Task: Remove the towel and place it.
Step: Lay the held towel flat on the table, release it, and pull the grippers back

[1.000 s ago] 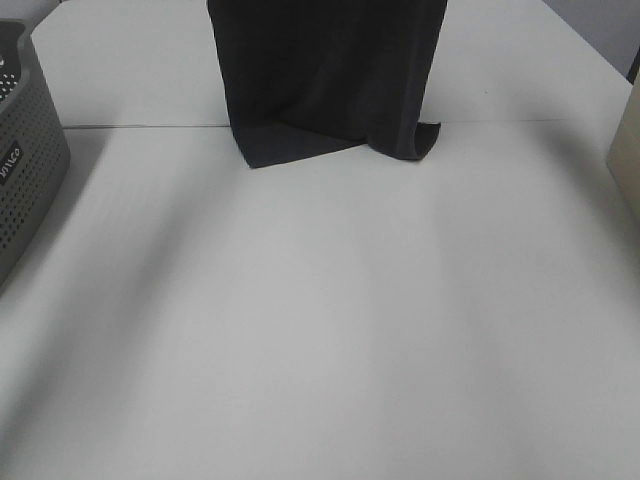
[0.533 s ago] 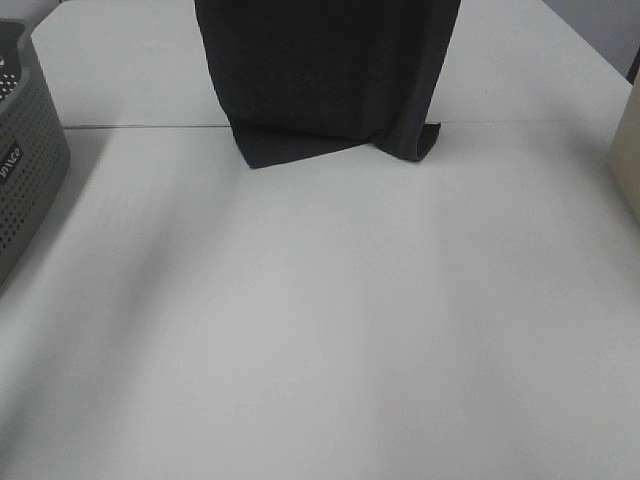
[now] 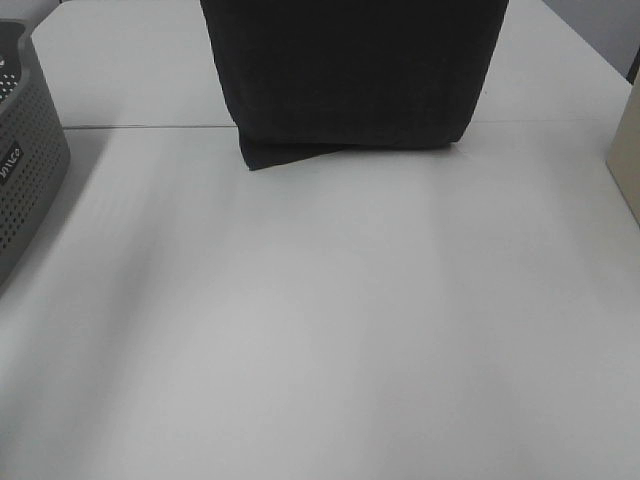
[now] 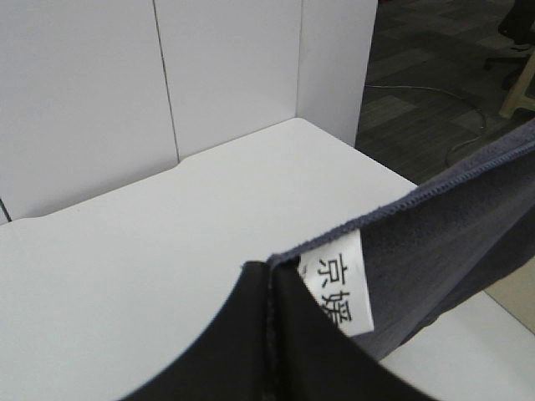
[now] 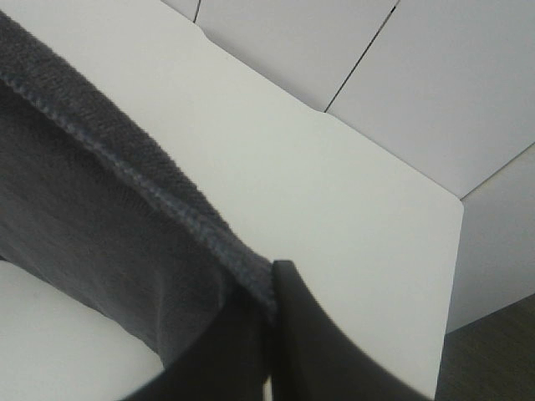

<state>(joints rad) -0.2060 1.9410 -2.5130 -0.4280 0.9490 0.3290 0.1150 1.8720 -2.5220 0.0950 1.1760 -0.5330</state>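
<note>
The towel hangs over the far side of the table, its lower edge resting there. Our left gripper and right gripper are each pinched tight on the top hem. Such thin grips could slip and drop it bunched. It looks charcoal, soft and hemmed, with a white label.
</note>
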